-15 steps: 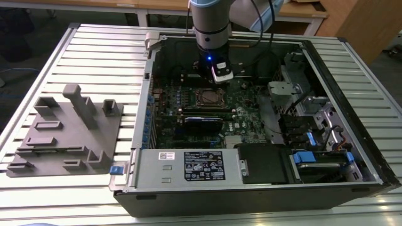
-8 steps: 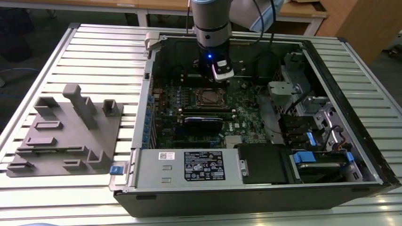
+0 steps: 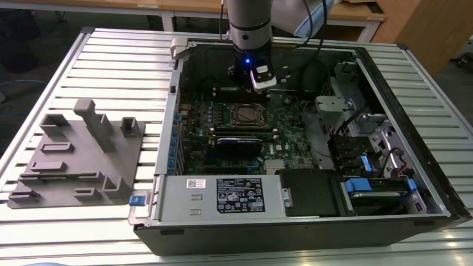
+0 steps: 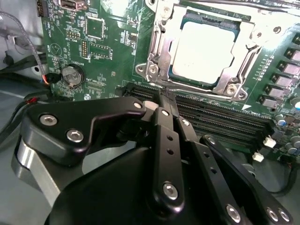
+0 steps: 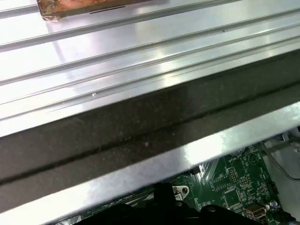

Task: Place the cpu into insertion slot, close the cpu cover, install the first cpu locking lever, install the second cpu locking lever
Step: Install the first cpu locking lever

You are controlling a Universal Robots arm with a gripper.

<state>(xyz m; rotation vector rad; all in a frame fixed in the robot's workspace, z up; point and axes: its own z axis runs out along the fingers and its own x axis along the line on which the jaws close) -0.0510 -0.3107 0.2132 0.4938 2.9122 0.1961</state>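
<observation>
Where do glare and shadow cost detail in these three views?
Second wrist view: glare washes the top of the cpu almost white. First wrist view: the ribbed table reflects bright light, while the case edge is a dark band. Exterior view: the insertion slot sits in dim light.

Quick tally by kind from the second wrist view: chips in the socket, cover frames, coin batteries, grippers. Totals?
cpu: 1
cpu cover: 1
coin battery: 1
gripper: 1
Total: 4
</observation>
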